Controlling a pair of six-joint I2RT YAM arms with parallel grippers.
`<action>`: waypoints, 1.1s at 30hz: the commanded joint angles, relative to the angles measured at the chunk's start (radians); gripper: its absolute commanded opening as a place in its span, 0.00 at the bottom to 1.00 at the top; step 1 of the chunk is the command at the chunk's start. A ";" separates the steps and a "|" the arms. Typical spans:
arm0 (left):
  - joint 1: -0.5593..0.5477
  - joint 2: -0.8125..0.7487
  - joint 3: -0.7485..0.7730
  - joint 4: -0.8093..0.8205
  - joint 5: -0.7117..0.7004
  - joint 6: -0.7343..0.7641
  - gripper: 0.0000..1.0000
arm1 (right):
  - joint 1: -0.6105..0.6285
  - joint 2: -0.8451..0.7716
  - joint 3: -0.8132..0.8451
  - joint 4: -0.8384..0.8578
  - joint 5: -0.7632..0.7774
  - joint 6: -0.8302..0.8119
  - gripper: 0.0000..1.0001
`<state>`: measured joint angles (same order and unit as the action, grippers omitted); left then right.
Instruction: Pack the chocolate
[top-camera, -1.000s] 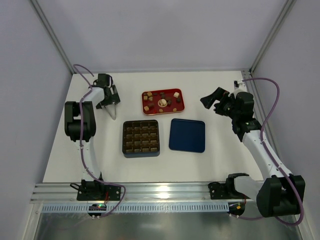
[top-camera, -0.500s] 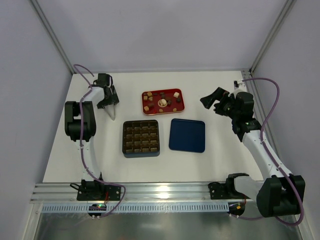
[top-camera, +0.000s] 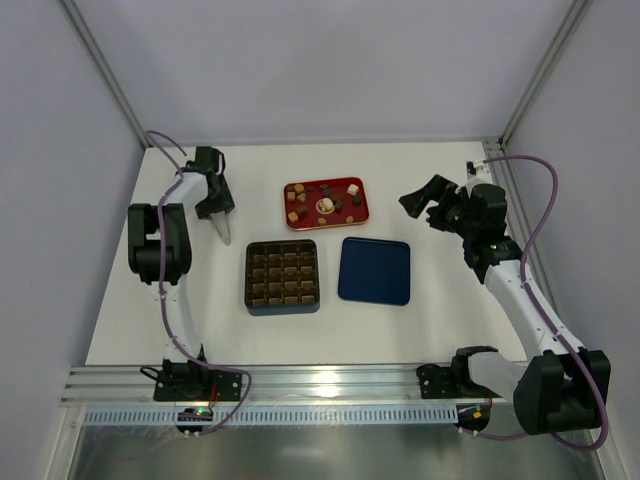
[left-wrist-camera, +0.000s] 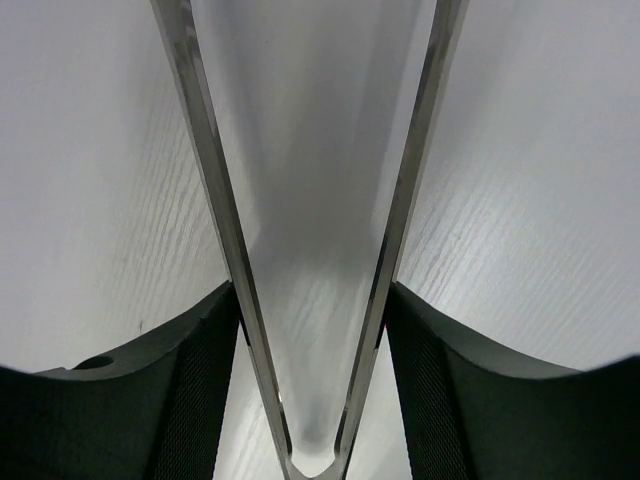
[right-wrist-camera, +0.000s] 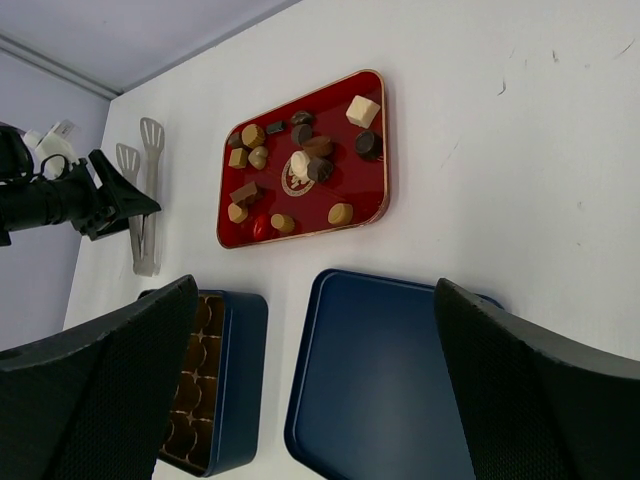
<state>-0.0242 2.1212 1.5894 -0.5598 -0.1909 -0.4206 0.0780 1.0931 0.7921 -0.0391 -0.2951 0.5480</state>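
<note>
1. Tongs (left-wrist-camera: 213, 200) — both arms run off the top edge, tips unseen.
2. Box (right-wrist-camera: 245, 380) — partly behind the right gripper (right-wrist-camera: 315, 290), just above the bottom edge.
3. Chocolate (top-camera: 325, 204): shapes too small overhead.

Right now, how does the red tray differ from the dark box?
The red tray is shallow, undivided, and holds the loose chocolates; the dark box is deeper, split into a grid, its cells apparently empty. The tray sits farther back on the table, the box nearer the front. Both are open-topped and lie flat.
</note>
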 joint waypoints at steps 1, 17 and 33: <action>-0.002 -0.115 0.021 -0.070 -0.030 -0.015 0.58 | 0.006 0.001 0.022 0.033 -0.007 0.003 1.00; -0.121 -0.310 0.047 -0.276 -0.079 -0.030 0.57 | 0.017 0.002 0.027 0.033 -0.015 0.006 1.00; -0.286 -0.386 0.185 -0.419 -0.001 -0.014 0.54 | 0.026 0.001 0.027 0.028 -0.009 0.004 1.00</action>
<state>-0.2768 1.7706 1.7210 -0.9455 -0.2234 -0.4381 0.0975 1.1004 0.7921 -0.0391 -0.2996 0.5522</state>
